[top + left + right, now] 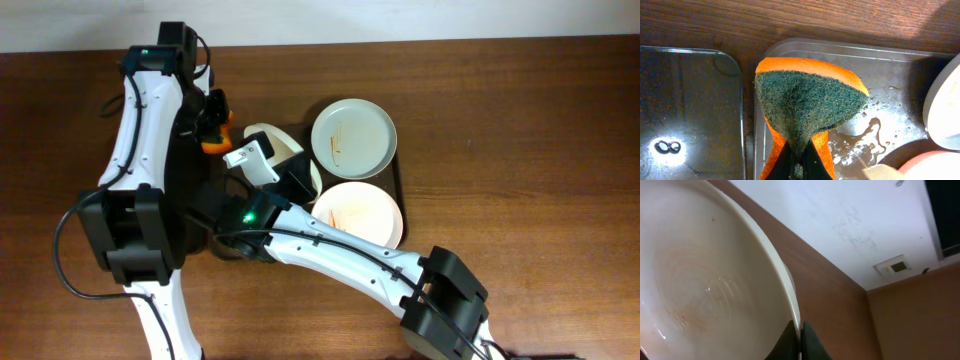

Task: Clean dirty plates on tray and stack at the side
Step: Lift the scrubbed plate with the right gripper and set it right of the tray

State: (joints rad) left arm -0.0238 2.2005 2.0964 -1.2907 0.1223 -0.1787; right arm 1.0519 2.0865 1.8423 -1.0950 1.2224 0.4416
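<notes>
My right gripper is shut on the rim of a white plate and holds it tilted up over the tray's left part. In the right wrist view its fingers pinch the plate, whose face shows faint orange smears. My left gripper is shut on an orange sponge with a green scouring face, just left of the held plate; its fingers pinch the sponge's fold. Two more plates lie on the tray: one at the back with thin streaks, one in front with orange smears.
A smaller black tray lies left of the brown tray, whose floor is wet with puddles. The black tray sits partly under my left arm. Bare wooden table extends to the right and behind.
</notes>
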